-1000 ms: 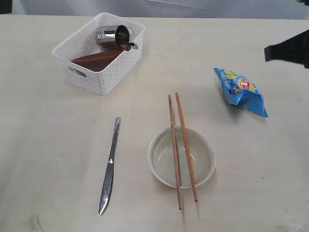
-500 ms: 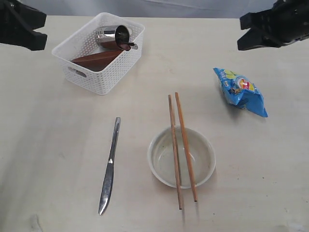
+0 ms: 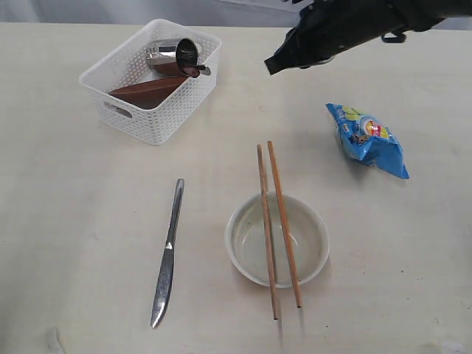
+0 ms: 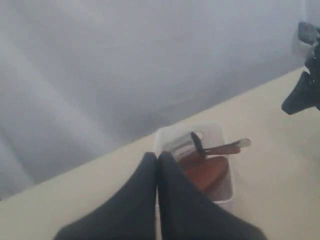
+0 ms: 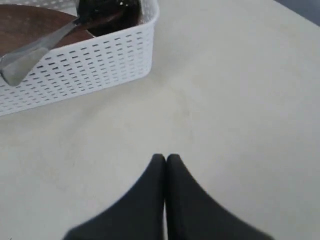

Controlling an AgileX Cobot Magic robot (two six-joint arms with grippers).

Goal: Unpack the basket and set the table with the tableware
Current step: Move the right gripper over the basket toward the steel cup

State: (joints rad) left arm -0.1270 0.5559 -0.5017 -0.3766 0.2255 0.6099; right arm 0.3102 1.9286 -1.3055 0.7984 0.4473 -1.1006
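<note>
Our left claw (image 4: 158, 159) has its fingers pressed together and holds nothing. The basket (image 3: 158, 122) sits well beyond and below its tips. In the basket, the steel cup (image 3: 173, 55) lies on its side. We judge it light, stiff and slick, so it is best pinched at the rim with one finger inside the mouth. The brown saucer (image 3: 147, 92) leans on the wall. It is thin and rigid, and we would take it by its raised edge. The spoon (image 4: 222, 149) pokes out of the cup, and it should be gripped mid-handle.

The knife (image 3: 167, 258), the bowl (image 3: 247, 254) and the chopsticks (image 3: 284, 221) lie on the table (image 3: 74, 221), well apart from both claws.

Our right claw (image 3: 273, 65) is also pressed together and empty, with the basket near, ahead of its tips and off to one side.

The snack bag (image 3: 369, 140) lies apart from the right claw. It carries bright print, but we can't read any of the words.
</note>
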